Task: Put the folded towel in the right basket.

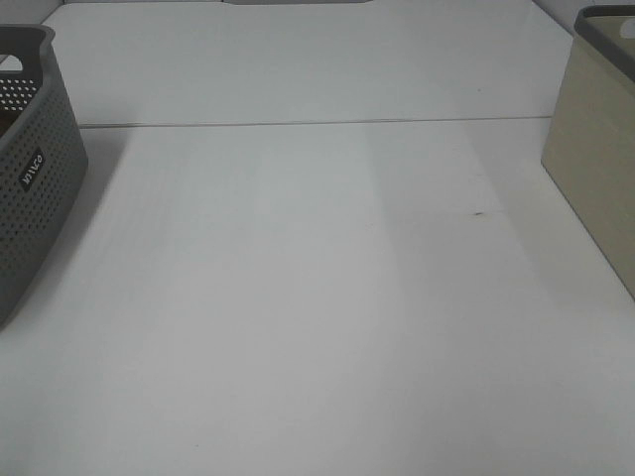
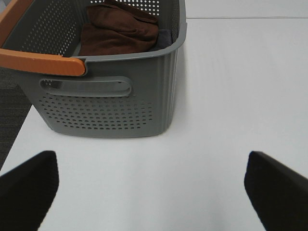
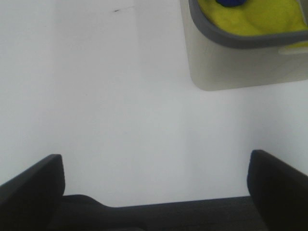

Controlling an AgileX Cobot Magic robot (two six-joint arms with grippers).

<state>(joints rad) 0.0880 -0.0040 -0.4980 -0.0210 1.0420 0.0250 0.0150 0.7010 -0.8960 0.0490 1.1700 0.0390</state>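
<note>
A folded brown towel [image 2: 118, 31] lies inside the grey perforated basket [image 2: 110, 106], which stands at the table's left edge [image 1: 35, 198]. The beige right basket [image 1: 595, 169] stands at the right edge. In the right wrist view this basket [image 3: 240, 67] holds a yellow cloth [image 3: 255, 17] with a blue item [image 3: 228, 2] on it. My left gripper [image 2: 151, 192] is open and empty above the table, short of the grey basket. My right gripper [image 3: 154, 187] is open and empty above the table, short of the beige basket. Neither gripper shows in the exterior view.
The grey basket has an orange handle [image 2: 41, 62] lying over its rim. The white table [image 1: 317, 297] stretches between the two baskets, with a seam across its far part and a small dark mark [image 1: 478, 212] right of centre.
</note>
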